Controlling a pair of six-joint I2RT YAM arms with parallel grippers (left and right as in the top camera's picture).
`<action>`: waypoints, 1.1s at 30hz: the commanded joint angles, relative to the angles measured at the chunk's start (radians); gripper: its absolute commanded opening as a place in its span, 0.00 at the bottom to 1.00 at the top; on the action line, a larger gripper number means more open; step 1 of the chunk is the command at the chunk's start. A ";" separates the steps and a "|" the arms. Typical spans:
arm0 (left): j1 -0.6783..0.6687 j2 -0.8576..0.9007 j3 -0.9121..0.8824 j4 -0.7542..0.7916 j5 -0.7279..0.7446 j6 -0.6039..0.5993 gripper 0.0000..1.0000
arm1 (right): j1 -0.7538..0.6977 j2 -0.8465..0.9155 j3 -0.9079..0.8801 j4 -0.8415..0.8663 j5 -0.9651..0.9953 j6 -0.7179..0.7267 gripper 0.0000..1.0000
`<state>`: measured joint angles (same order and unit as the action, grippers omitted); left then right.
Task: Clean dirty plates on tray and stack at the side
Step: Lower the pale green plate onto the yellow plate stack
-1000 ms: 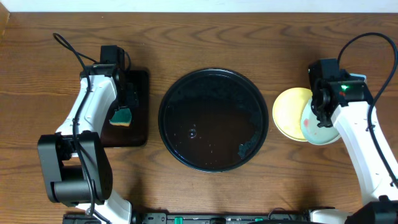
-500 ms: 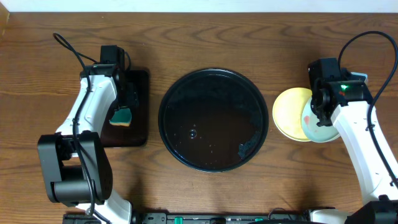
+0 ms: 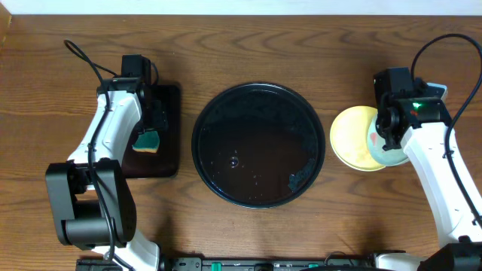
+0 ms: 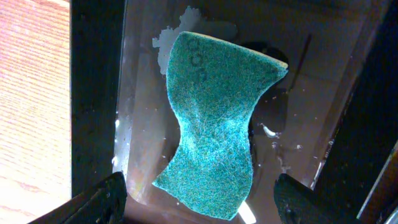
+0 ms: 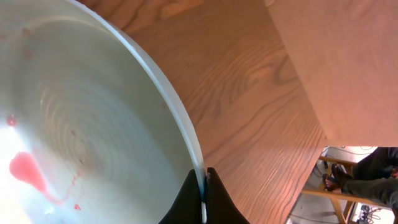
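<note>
From overhead, the large round black tray (image 3: 194, 147) sits in the middle of the brown worktop (image 3: 256, 45), with only some wet spots on its glossy surface. To its right, on the bare wood, lies a pale yellow plate (image 3: 348, 135). A mint-green plate (image 3: 379, 156) overlaps its right edge and is partly hidden under the right arm (image 3: 429, 150). This view does not show if the green plate rests on the yellow one or is held a little above it. The right wrist camera gives what the overhead hides: the right jaws are closed on the thin rim of the green plate (image 5: 93, 155), and a red smear (image 5: 26, 169) remains inside it. At the left, the overhead shows a teal sponge (image 3: 147, 141) on the small rectangular black tray (image 3: 169, 128) under the left arm (image 3: 113, 128). The left wrist camera shows the sponge (image 4: 214, 124) lying on the wet tray, and the left jaws stand wide open, the fingertips (image 4: 106, 199) apart from the sponge on each side.
</note>
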<state>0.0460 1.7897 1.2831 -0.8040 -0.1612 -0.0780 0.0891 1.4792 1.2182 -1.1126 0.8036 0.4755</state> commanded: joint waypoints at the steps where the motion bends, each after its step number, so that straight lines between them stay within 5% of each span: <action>1: 0.004 0.008 -0.009 -0.002 -0.012 -0.001 0.76 | 0.004 0.002 0.008 0.043 0.109 -0.027 0.01; 5: 0.004 0.008 -0.009 -0.002 -0.012 -0.001 0.76 | 0.012 0.002 0.008 0.087 0.145 -0.114 0.01; 33: 0.004 0.008 -0.009 -0.002 -0.012 -0.001 0.76 | 0.063 0.002 0.008 0.099 0.059 -0.095 0.01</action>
<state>0.0460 1.7897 1.2831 -0.8040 -0.1612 -0.0780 0.1467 1.4792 1.2182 -1.0149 0.8482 0.3779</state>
